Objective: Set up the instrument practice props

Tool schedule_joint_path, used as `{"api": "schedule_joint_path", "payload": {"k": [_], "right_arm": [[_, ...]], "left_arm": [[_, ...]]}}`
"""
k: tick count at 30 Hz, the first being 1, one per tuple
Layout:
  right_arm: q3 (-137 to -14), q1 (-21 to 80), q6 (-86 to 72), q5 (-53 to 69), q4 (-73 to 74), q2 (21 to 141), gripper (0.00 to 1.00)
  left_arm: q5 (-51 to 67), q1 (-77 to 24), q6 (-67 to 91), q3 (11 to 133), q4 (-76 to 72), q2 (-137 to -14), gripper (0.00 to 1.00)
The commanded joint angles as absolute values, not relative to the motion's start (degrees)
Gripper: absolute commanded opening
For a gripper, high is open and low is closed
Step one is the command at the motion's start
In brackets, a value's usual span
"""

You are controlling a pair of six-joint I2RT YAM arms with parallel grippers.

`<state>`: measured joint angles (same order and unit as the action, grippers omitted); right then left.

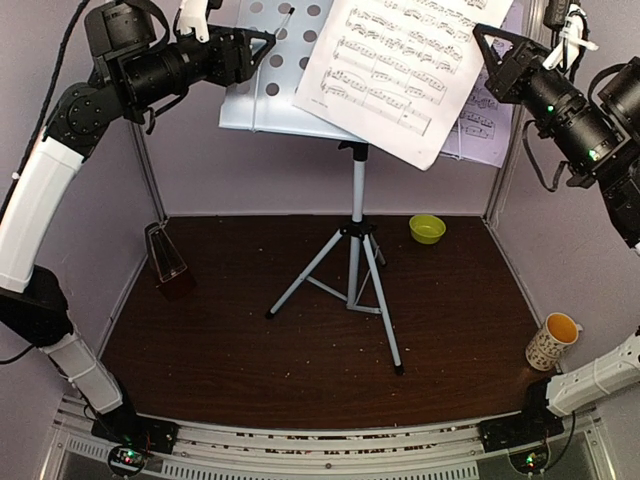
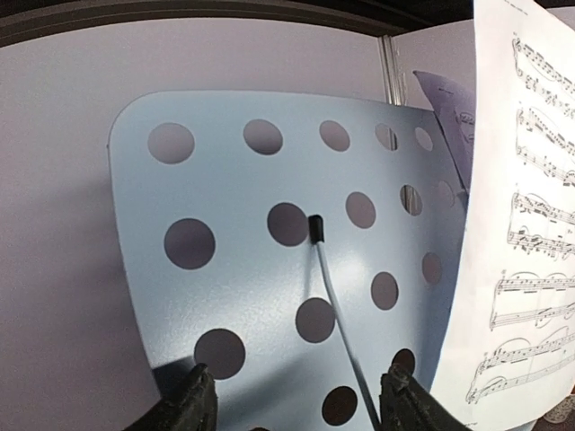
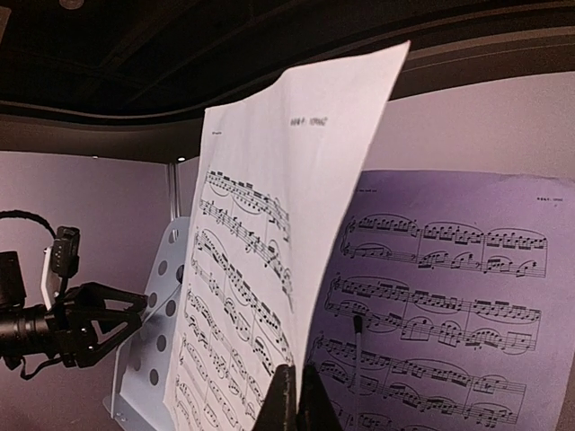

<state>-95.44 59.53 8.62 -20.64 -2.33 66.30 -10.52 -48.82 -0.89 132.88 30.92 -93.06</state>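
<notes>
Standing at the middle of the dark table (image 1: 455, 320) on its splayed tripod legs, the music stand (image 1: 357, 205) holds its white perforated desk (image 2: 243, 296) high, up at the level of both grippers. Across that desk leans the white music sheet (image 1: 395, 70), tilted, its lower corner hanging below the desk's bottom edge. The lavender music sheet (image 3: 449, 296) lies behind it on the desk's right side, partly covered. A thin white retaining wire (image 2: 341, 323) with a black tip lies against the desk's face.

The right gripper (image 3: 293, 395) is clenched on the edge of the white sheet — its fingers meet with the paper pinched between them. The left gripper (image 1: 268, 48) is released, jaws standing apart just beside the desk's left edge, the thin retaining wire between them; whether the gripper touches the metal I cannot tell.

Down on the table, the metronome (image 1: 166, 262) stands upright near the left wall, well apart from the tripod. A small green bowl (image 1: 427, 228) sits at the back right — and a patterned cup (image 1: 553, 341) near the right front corner.
</notes>
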Motion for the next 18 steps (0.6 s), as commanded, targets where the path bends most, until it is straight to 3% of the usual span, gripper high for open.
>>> {"api": "schedule_joint_path", "payload": {"k": [1, 10, 18], "right_arm": [[-97.7, 59.0, 9.7, -22.0, -4.8, 66.8, 0.0], [-99.2, 58.9, 10.8, -22.1, -5.5, 69.4, 0.0], [-99.7, 58.8, 11.9, -22.6, -6.4, 70.5, 0.0]], "left_arm": [[-10.7, -48.9, -1.5, 137.7, 30.6, -95.8, 0.63], [-11.8, -48.9, -2.3, 138.1, 29.6, -97.0, 0.45], [-11.3, -48.9, -1.9, 137.9, 29.3, -97.9, 0.45]]}}
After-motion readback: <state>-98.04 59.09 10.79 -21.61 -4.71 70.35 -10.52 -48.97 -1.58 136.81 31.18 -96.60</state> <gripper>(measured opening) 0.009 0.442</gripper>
